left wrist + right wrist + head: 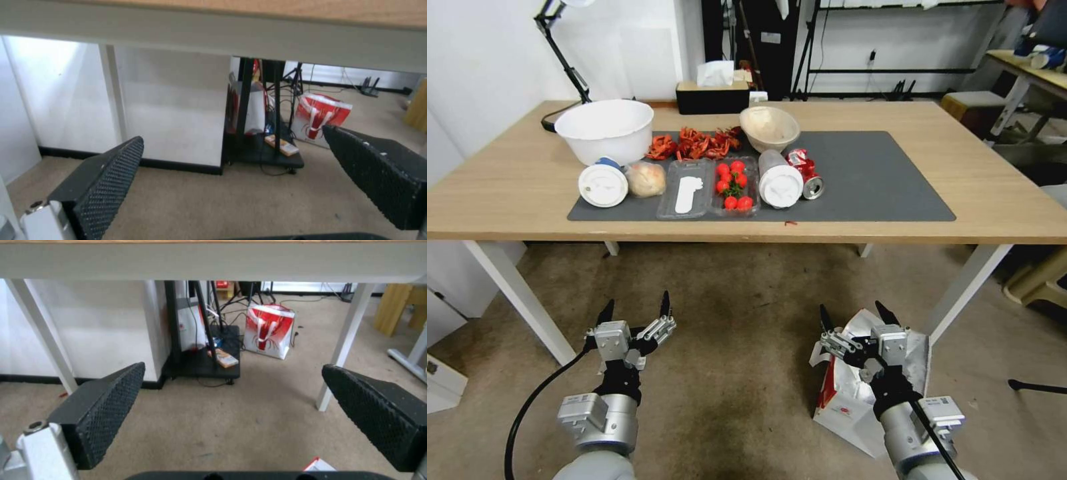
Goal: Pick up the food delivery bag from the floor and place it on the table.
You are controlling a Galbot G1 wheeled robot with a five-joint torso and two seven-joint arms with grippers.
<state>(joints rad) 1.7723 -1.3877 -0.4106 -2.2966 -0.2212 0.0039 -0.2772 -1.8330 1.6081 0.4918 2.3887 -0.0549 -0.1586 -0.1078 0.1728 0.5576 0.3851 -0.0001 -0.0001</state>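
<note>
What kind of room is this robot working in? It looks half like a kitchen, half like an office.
Probably an office or lab staged as a dining spot: a wood table with leftover food on it, stained carpet floor, a desk lamp, and tripods and cables behind.

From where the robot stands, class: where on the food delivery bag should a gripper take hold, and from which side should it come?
Probably the white handles at the bag's open top, reached from above. The food delivery bag stands on the floor with its foil-lined mouth up, under the open right gripper, so a descent from above suits. Its paper walls look wide and soft, poor for pinching. The open left gripper hovers apart.
</note>
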